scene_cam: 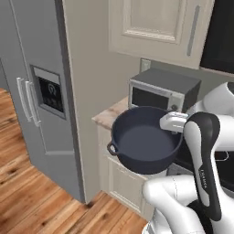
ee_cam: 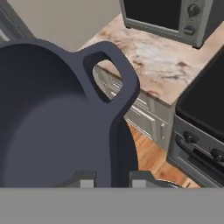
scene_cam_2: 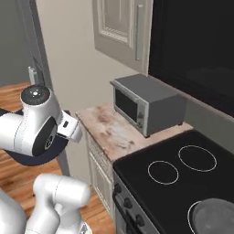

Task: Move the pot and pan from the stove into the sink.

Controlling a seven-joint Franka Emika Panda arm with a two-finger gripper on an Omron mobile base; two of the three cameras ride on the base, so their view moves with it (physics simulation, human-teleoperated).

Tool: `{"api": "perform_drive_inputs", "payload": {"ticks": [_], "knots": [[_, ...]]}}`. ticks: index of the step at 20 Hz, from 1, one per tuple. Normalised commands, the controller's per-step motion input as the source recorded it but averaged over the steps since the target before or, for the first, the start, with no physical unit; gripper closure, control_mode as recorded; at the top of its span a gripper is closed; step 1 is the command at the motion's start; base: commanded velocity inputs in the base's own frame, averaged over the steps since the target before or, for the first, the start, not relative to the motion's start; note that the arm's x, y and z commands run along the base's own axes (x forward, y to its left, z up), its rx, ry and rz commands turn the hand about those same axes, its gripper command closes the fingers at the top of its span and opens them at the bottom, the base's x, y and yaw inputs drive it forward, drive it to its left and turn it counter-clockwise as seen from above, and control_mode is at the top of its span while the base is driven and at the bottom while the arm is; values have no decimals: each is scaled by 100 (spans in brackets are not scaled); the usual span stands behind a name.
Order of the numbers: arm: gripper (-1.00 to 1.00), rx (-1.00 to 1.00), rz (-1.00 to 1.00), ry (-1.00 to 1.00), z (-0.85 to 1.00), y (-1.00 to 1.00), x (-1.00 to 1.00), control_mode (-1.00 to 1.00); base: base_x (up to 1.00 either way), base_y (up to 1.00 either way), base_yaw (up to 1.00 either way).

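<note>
Closest to us in the hand view, the tool (ee_cam: 113, 181) is clamped on the rim of the pot (ee_cam: 48, 127), its two dark tips standing on either side of the wall, and one loop handle juts out just ahead of them. We see the pot lifted clear of every surface: in the left base view it (scene_cam: 144, 141) hangs in the air in front of the cabinet, mouth tipped toward us so that its bare inside shows, with a small loop handle on its lower left edge. The tool (scene_cam: 170, 122) grips it at the upper right rim. In the right base view only a dark sliver of the pot (scene_cam_2: 34, 157) peeks out below the white arm, above the wooden floor (scene_cam_2: 13, 93).

Beyond the pot we see the table (ee_cam: 166, 72), a narrow slab of mottled pink stone over pale cabinet doors. The stove (scene_cam_2: 169, 192) sits just to its right, its black glass top marked with white rings. The pan (scene_cam_2: 215, 217) lies flat on the near right burner, well apart from the pot.

Farther back, a grey toaster oven (scene_cam_2: 146, 103) stands on the table against the wall. Above it hang cream wall cabinets (scene_cam: 160, 27). Off to the left in the left base view stands a tall grey refrigerator (scene_cam: 36, 100) with a dispenser panel in its door.
</note>
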Motion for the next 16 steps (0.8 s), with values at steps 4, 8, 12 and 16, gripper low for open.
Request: {"api": "perform_drive_inputs", "payload": {"ticks": [4,8,12,16], "knots": [[100,0,0,0,0,0,0,100,-11,0,48],[100,0,0,0,0,0,0,100,-12,0,48],[100,0,0,0,0,0,0,100,-12,0,48],[100,0,0,0,0,0,0,100,-12,0,48]]}}
